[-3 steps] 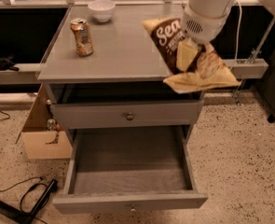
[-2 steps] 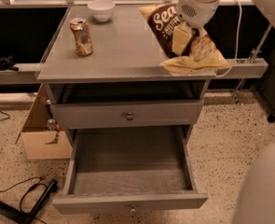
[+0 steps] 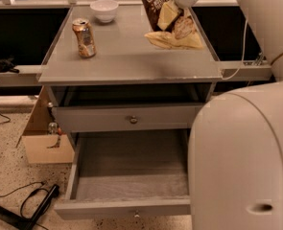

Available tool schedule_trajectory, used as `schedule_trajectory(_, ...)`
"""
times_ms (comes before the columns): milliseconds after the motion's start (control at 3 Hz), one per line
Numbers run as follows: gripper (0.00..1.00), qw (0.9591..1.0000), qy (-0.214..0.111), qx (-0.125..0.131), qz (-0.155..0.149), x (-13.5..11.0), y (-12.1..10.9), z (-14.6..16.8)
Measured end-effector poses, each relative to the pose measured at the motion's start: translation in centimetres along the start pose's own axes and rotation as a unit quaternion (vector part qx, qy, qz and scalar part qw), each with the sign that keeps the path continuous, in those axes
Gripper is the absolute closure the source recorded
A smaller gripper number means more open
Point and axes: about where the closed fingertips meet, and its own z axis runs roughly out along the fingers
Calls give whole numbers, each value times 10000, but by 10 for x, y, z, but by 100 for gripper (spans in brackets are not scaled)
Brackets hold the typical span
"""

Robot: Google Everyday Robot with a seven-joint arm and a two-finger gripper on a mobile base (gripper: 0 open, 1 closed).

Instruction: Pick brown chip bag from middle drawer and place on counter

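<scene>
My gripper [image 3: 179, 3] is at the top of the view, over the back right part of the counter [image 3: 131, 56]. It is shut on the brown chip bag [image 3: 161, 13], gripping it near its middle. The bag hangs tilted, and its cream-tan lower end [image 3: 175, 40] is at or just above the counter surface. The middle drawer [image 3: 123, 208] is pulled fully open below, and its ribbed grey floor is bare.
A tan-and-orange drink can [image 3: 84, 37] stands on the counter's left side, with a white bowl [image 3: 104, 9] behind it. A shut drawer front with a round knob [image 3: 133, 120] lies above the open drawer. My white arm body [image 3: 246, 152] fills the right. A cardboard box [image 3: 42, 140] and cables [image 3: 30, 200] are on the floor at left.
My gripper has carried the bag left and farther back over the counter. My arm's white body now covers the lower right of the view.
</scene>
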Motion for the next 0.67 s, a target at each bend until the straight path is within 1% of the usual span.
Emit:
schedule_trajectory(333, 84, 9993, -353, 135, -6, -23, -11, -16)
schedule_trajectory(667, 61, 9993, -354, 135, -6, -23, -11, -16)
